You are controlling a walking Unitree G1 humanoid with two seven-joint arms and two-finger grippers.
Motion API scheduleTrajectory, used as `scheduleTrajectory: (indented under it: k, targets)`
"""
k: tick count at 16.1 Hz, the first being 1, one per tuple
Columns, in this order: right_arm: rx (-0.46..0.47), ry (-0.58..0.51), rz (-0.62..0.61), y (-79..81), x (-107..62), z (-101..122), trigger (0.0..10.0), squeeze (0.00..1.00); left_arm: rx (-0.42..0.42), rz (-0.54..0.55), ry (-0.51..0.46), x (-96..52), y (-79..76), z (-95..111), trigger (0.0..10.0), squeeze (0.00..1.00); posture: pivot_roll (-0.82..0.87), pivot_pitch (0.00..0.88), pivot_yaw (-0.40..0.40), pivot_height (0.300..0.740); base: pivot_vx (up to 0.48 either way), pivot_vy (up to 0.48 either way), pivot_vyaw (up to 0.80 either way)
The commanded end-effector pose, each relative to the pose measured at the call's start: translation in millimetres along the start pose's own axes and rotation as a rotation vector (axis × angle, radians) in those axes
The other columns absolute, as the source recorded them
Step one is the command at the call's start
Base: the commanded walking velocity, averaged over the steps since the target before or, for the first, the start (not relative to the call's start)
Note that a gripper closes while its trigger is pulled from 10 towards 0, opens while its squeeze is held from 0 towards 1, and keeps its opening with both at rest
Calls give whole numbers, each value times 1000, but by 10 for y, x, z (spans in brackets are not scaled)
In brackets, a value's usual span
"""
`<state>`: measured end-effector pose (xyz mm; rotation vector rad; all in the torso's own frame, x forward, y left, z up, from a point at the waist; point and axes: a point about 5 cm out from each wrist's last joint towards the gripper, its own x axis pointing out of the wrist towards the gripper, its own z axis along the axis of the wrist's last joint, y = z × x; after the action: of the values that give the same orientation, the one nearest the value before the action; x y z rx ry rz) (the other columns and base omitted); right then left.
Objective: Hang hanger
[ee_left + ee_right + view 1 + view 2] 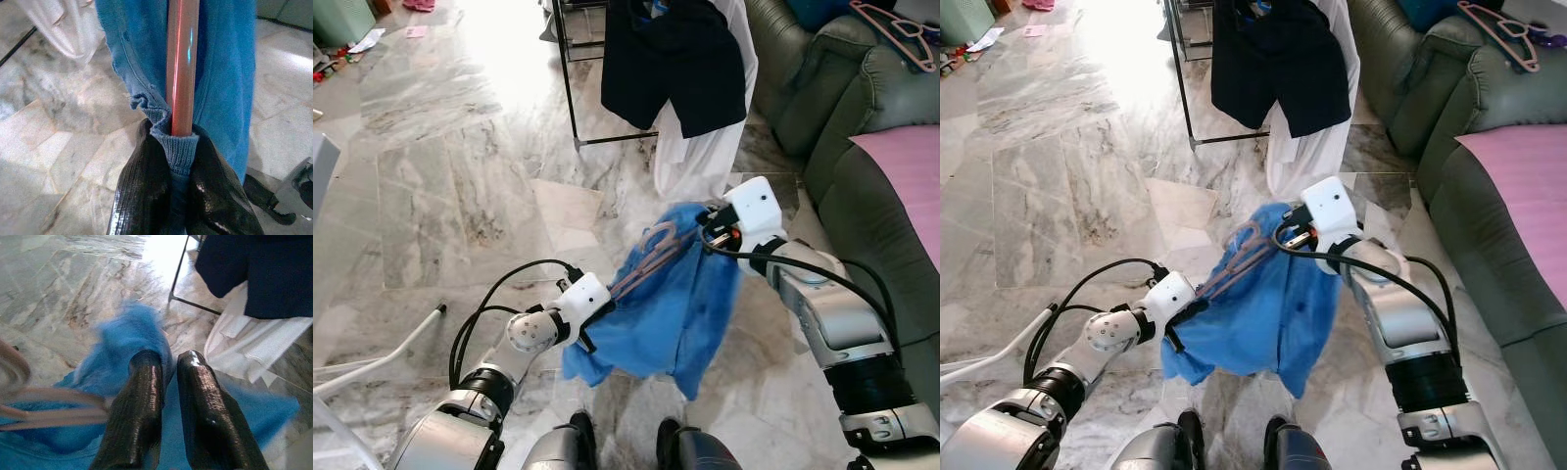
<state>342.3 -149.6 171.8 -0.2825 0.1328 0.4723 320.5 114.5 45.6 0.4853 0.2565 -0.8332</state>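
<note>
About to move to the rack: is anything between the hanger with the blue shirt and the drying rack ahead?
Bare marble floor lies between the hanger and the rack. On the rack, dark shorts and a white garment already hang on the near side.

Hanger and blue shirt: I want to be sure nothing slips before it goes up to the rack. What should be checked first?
1. Left hand pinches hanger and blue shirt together: ok.
2. Right hand grips the shirt's other side: ok.
3. Shirt seated evenly on hanger: not ok, bunched.
4. Hook free of cloth: ok.
5. Free space on rack: cannot tell.
</note>
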Motion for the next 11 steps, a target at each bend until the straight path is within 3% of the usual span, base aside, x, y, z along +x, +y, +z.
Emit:
scheduleTrajectory:
  k: [1, 5, 9, 11]
  targets:
    - [-9, 6, 15, -6, -29, -34, 10000, 1000, 39, -37, -31, -8, -29, 27, 10000, 0, -220, 219, 54, 740, 0, 0, 0]
    - [-63, -16, 135, 46, -106, -12, 10000, 1000, 106, -126, -73, -25, -96, 54, 10000, 0, -228, 216, 53, 740, 0, 0, 0]
    - [-93, -30, 124, -33, -163, 2, 10000, 1000, 84, -168, -98, -32, -118, 65, 10000, 0, -234, 215, 53, 740, 0, 0, 0]
    - [-151, -48, 137, -111, -267, 44, 10000, 1000, 87, -191, -101, -51, -85, 75, 10000, 0, -233, 214, 53, 740, 0, 0, 0]
